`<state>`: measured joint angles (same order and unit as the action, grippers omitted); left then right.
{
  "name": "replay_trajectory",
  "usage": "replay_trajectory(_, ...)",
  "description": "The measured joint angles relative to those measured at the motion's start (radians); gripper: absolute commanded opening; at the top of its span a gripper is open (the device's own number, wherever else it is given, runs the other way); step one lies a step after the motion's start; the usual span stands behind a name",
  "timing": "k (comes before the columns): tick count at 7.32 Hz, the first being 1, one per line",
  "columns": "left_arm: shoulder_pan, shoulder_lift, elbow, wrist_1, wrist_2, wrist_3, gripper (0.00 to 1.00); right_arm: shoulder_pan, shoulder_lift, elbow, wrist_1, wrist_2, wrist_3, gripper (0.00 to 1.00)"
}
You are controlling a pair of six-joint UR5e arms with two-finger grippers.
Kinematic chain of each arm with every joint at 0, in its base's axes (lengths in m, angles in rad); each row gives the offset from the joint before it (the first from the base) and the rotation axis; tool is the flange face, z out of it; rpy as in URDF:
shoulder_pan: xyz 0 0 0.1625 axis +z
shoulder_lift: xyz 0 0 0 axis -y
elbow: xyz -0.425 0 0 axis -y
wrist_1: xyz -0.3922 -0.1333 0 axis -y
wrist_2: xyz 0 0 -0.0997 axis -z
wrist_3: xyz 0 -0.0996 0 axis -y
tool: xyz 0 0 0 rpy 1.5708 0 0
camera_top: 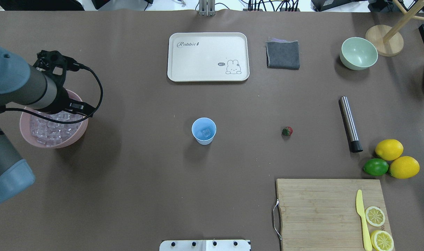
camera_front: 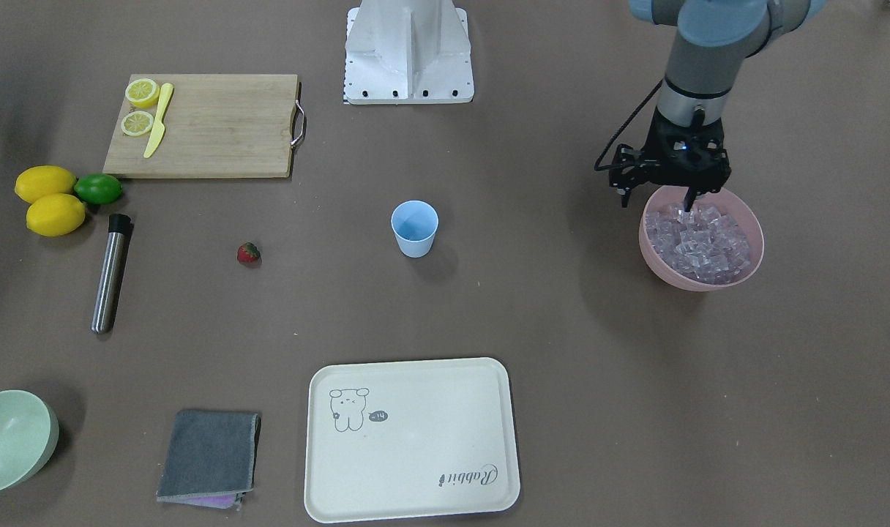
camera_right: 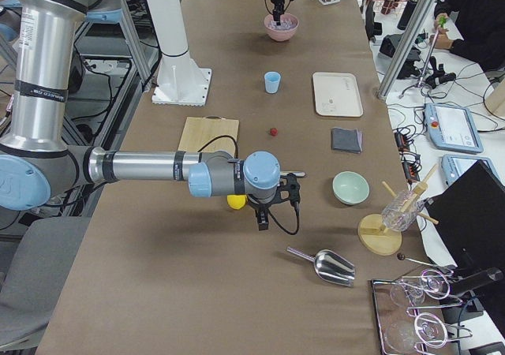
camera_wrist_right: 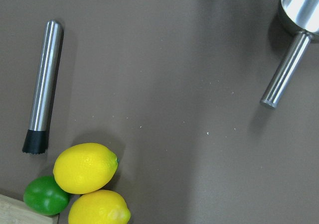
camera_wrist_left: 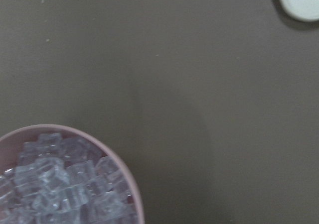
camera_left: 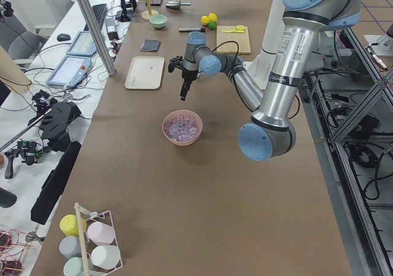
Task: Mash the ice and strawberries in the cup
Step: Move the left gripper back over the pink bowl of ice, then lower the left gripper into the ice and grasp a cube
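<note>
Brown table (camera_front: 533, 307), front-facing view: cup (camera_front: 414, 228) central and upright; strawberry (camera_front: 248, 253) lying toward the robot's right of cup; left claw (camera_front: 690, 201) well to cup's other side, tips above ice (camera_front: 701, 238) in pink bowl (camera_front: 653, 252), opening impossible to judge. Overhead: some ice inside cup. Right-side view: right claw (camera_right: 262, 217) far from cup, opening likewise unclear.

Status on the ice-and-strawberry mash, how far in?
Done: one ice cube appears to sit in the pale-blue cup. In hand: the left gripper hovers over the ice in the pink bowl, likely for another cube. Left: the strawberry lies on the table outside the cup, and the steel muddler lies untouched, so no mashing yet.
</note>
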<state>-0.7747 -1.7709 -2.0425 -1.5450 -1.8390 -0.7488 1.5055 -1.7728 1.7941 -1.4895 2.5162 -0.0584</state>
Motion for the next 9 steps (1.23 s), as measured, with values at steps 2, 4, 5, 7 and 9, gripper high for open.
replay_trajectory(2,-0.009,0.083,0.043,-0.100,0.002,0.011,0.84,-0.005,0.001,0.002,0.000,0.002,0.001,1.00)
replay_trajectory(4,-0.007,0.114,0.064,-0.129,0.005,-0.015,0.81,-0.012,0.003,0.005,0.000,0.002,0.002,1.00)
replay_trajectory(5,-0.003,0.117,0.073,-0.132,0.005,-0.027,0.78,-0.012,0.004,0.007,0.000,0.003,0.003,1.00)
replay_trajectory(7,0.005,0.127,0.079,-0.134,0.001,-0.044,0.70,-0.013,0.004,0.013,0.001,0.005,0.016,1.00)
replay_trajectory(9,0.040,0.132,0.082,-0.135,0.003,-0.084,0.62,-0.016,0.004,0.024,0.001,0.005,0.046,1.00)
